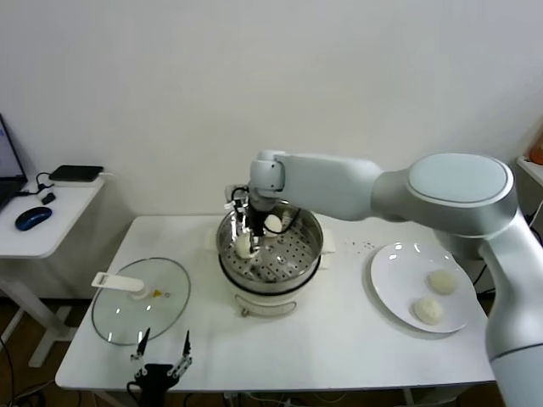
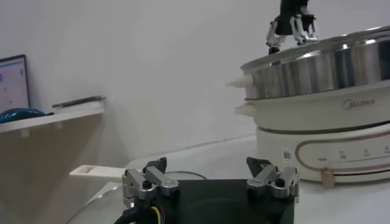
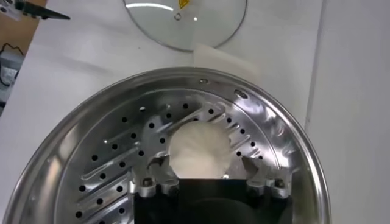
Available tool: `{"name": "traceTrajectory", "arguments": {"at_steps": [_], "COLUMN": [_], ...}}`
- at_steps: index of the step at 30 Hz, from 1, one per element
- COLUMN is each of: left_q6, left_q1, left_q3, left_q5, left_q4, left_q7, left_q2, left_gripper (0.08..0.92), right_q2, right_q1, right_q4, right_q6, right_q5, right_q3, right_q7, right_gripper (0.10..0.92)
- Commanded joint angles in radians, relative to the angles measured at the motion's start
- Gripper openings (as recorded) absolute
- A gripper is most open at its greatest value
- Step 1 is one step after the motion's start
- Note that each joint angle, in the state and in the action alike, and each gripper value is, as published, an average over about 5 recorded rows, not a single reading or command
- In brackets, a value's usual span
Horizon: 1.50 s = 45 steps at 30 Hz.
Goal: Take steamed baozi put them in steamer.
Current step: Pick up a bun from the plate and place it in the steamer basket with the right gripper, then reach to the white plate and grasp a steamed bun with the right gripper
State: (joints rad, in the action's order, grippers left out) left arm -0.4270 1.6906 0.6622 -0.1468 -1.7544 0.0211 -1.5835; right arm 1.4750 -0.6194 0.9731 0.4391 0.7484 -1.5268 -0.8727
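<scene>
— At the table's left front, what's there?
— Left gripper (image 1: 161,354) parked, fingers apart, beside the glass lid (image 1: 141,301).
— And centre?
— Right gripper (image 1: 247,240) reaches into the steamer (image 1: 270,251), jaws spread around one baozi (image 3: 200,151); another bun (image 1: 273,223) sits behind.
— Right?
— Two baozi (image 1: 435,296) on the plate (image 1: 390,271).

Four off-white buns and a steel steamer basket

The round shiny steel steamer basket (image 1: 280,254) with its perforated floor sits on a white electric pot base at the middle of the white worktop, uncovered. Inside it, one small smooth off-white dough bun (image 1: 244,246) rests on the perforated floor toward the robot's left side, seen close up in the right wrist view (image 3: 200,150); a second bun (image 1: 273,223) lies toward the back wall. Two more round buns lie well apart from the steamer to the robot's right, one (image 1: 443,281) just behind the other (image 1: 428,310).
</scene>
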Motion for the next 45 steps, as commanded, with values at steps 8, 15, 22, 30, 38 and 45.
{"name": "traceTrajectory", "arguments": {"at_steps": [8, 15, 22, 30, 38, 45], "left_q6": [0.004, 0.008, 0.007, 0.003, -0.003, -0.004], "left_q1": [0.02, 0.023, 0.023, 0.023, 0.02, 0.018], "left_q3": [-0.005, -0.008, -0.01, -0.008, -0.01, -0.008], "left_q5": [-0.008, -0.016, -0.022, -0.03, -0.042, -0.045], "left_q4": [-0.023, -0.028, -0.025, -0.015, 0.002, 0.012], "left_q7": [0.004, 0.006, 0.005, 0.002, 0.0, 0.001], "left_q2": [0.004, 0.003, -0.008, -0.015, -0.022, -0.023], "left_gripper": [0.823, 0.823, 0.823, 0.823, 0.823, 0.823], "right_q2": [-0.408, -0.633, -0.825, -0.923, -0.911, -0.864], "right_q1": [-0.434, -0.501, -0.368, -0.082, 0.135, 0.22], "right_q4": [0.234, 0.319, 0.357, 0.282, 0.237, 0.15], "right_q6": [-0.309, -0.414, -0.411, -0.409, -0.405, -0.411], "right_q5": [0.055, -0.073, -0.229, -0.38, -0.466, -0.515], "right_q3": [-0.27, -0.386, -0.392, -0.2, -0.035, 0.041], "right_q7": [-0.276, -0.32, -0.275, -0.257, -0.249, -0.245], "right_gripper": [0.823, 0.823, 0.823, 0.823, 0.823, 0.823]}}
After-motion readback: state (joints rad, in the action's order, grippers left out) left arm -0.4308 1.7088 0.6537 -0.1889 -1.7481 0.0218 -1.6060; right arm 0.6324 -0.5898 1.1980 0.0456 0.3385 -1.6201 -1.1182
